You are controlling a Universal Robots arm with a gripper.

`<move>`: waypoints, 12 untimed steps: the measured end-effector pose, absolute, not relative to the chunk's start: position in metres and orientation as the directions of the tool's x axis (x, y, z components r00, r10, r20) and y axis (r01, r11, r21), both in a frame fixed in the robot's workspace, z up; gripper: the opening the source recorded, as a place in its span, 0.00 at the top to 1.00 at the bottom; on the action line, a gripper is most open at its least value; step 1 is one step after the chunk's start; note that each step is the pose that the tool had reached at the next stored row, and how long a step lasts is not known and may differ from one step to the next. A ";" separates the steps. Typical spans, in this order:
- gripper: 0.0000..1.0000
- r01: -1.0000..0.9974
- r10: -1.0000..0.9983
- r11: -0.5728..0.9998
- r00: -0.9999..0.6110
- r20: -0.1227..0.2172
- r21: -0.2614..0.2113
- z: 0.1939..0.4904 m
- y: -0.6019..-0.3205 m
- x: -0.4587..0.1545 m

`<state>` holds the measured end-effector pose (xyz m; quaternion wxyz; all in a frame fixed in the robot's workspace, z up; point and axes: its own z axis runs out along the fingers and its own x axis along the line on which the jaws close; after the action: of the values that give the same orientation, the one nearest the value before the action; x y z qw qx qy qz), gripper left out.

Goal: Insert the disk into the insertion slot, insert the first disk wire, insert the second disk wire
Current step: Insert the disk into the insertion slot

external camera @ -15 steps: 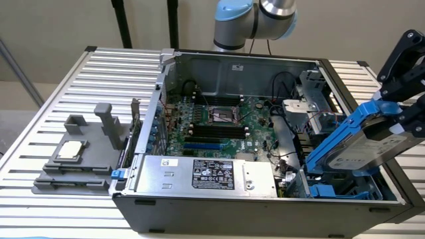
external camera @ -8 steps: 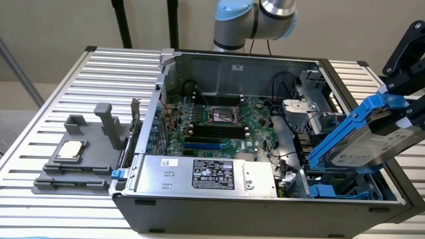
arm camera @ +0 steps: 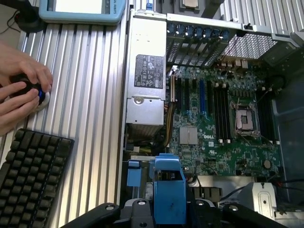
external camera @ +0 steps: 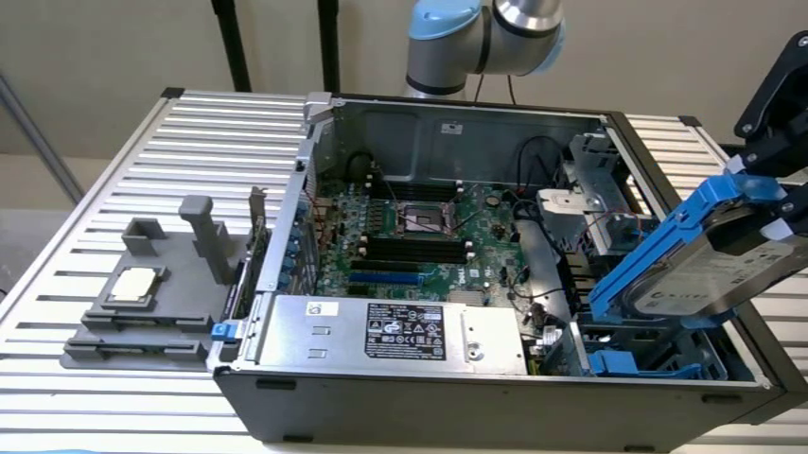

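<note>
Slatted tabletop (external camera: 114,189) carries the open computer case (external camera: 505,407), side panel off. Inside it: green motherboard (external camera: 430,246), with the silver power-supply box (external camera: 392,331) along the near wall. The disk (external camera: 713,260), in its blue carrier, hangs steeply tilted over the case's corner on the exterior view's right. Its low end is near the insertion slot (external camera: 631,364); I cannot tell whether they touch. The disk is not yet seated. The hand (external camera: 773,225) is clamped on the disk at its raised end. Loose cables (external camera: 555,312) lie just beside the bay. Risks, as I judge them: with this tilt the carrier could meet the blue rails skewed and jam. A cable could get pinched under the low end. With only one end held, a snag could twist the disk in the grip.
</note>
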<state>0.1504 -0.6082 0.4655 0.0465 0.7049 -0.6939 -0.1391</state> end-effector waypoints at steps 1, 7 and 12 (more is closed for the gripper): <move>0.68 -0.965 -0.991 -0.033 -0.002 -0.132 0.259 0.464 -0.608 0.150; 0.68 -0.966 -0.991 -0.033 -0.002 -0.132 0.258 0.460 -0.605 0.150; 0.68 -0.966 -0.991 -0.033 -0.002 -0.132 0.258 0.459 -0.598 0.151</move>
<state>0.1512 -0.5984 0.4589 0.0460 0.7050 -0.6939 -0.1392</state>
